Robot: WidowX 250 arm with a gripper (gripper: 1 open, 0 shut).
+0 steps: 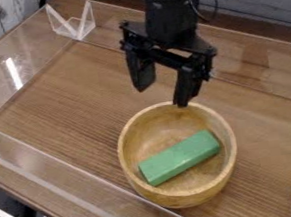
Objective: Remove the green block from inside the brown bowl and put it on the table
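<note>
The green block (180, 158) lies flat inside the brown bowl (136, 135), slanting from lower left to upper right. The bowl rests on the wood-grain table (67, 101) in the near right part. My black gripper (165, 91) hangs pointing down just above the bowl's far rim, behind the block. Its two fingers (143, 73) are spread wide apart, open, with nothing between them. It touches neither bowl nor block.
Low clear acrylic walls (65, 197) border the table on all sides. A clear folded acrylic stand (71, 21) sits at the back left corner. Bare tabletop stretches to the left of the bowl.
</note>
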